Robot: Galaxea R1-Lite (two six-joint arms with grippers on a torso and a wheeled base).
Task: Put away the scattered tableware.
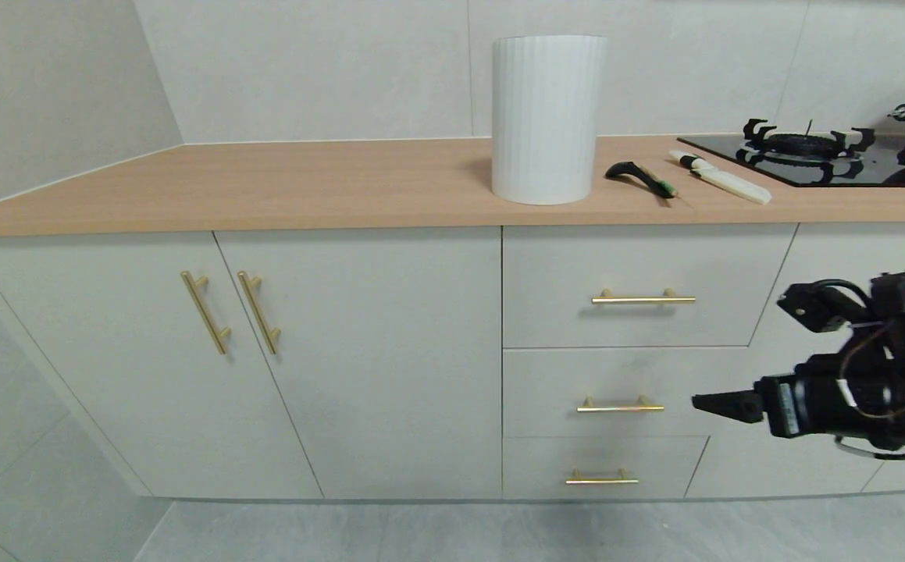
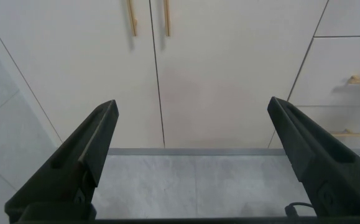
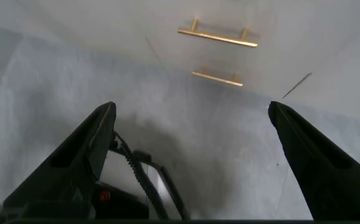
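At upper right on the desk (image 1: 265, 183), peeler (image 1: 643, 176) and knife (image 1: 721, 176) lie untouched; our left tool (image 2: 192, 112) and right tool (image 3: 192, 111) gape wide, empty. We judge pickup not begun; next, our right tool goes to a drawer handle.

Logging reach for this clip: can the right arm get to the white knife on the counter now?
Probably yes, but not straight away. The right end effector sits low, in front of the drawers, below the counter edge; it must rise first. The knife lies uncovered near the front edge.
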